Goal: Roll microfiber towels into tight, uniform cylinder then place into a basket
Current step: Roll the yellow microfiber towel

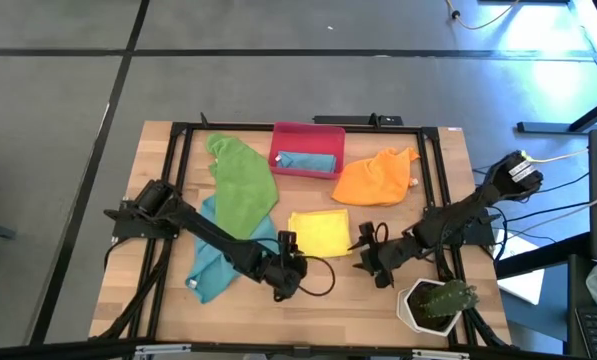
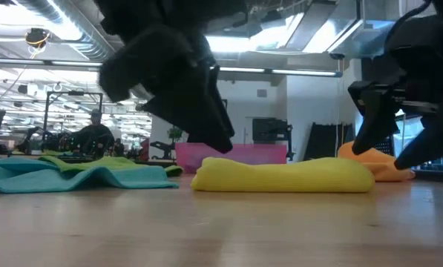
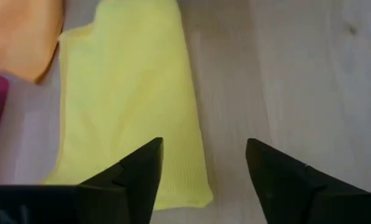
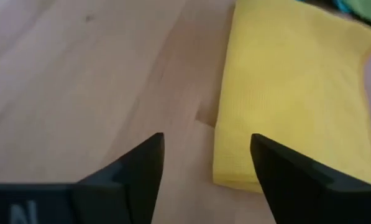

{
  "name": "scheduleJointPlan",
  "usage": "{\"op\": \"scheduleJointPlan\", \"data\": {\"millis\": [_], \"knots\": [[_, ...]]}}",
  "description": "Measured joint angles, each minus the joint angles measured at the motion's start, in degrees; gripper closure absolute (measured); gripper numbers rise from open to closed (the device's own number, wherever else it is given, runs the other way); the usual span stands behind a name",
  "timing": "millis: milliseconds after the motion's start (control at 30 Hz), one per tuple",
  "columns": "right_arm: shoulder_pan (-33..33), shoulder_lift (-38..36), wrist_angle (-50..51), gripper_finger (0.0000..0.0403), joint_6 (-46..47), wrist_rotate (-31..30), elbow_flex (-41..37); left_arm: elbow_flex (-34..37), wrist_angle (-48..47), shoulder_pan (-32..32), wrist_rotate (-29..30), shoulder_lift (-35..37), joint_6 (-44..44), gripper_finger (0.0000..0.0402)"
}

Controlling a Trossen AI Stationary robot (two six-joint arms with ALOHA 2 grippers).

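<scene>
- The yellow towel [image 1: 320, 232] lies folded flat near the middle of the wooden surface [image 1: 448, 180], between the two tools and apart from the other cloths.
- The left tool [image 1: 287, 241] sits at the yellow towel's left edge, toward its near corner. Its fingers [image 3: 141, 168] are spread apart and empty, one over the cloth's corner and the other over bare wood.
- The right tool [image 1: 367, 236] hangs just off the yellow towel's right edge. Its fingers [image 4: 145, 163] are also released and hold nothing; in its wrist view the towel's near corner lies in front of them.
- In the low view both tools are close above the surface, on either side of the yellow towel [image 2: 284, 175].
- The basket [image 1: 307, 150], red-pink, stands at the middle of the far edge, and a teal-blue towel [image 1: 307, 161] lies inside it.
- The green towel [image 1: 241, 184] is spread loosely left of the basket, reaching from the far-left part toward the centre.
- A second teal-blue towel [image 1: 212, 264] lies crumpled toward the near-left, partly under the green one and under the left arm.
- The orange towel [image 1: 376, 178] lies bunched just right of the basket.
- A white pot with a green plant [image 1: 438, 303] stands at the near-right corner.
</scene>
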State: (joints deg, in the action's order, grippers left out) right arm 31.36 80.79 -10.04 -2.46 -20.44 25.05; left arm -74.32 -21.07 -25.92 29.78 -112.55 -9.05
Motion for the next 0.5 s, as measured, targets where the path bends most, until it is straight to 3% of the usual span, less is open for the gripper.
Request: {"op": "scheduleJointPlan", "data": {"millis": [233,500], "knots": [[2.11,2.51,-0.04,0.0166,-3.39,-6.62,1.18,0.00,-1.98,-2.65,4.35,0.00,9.93,0.0162],[2.07,2.75,-0.03,0.0175,-3.57,-6.97,1.51,-0.04,-4.20,-2.16,5.35,-3.38,17.67,0.0164]]}}
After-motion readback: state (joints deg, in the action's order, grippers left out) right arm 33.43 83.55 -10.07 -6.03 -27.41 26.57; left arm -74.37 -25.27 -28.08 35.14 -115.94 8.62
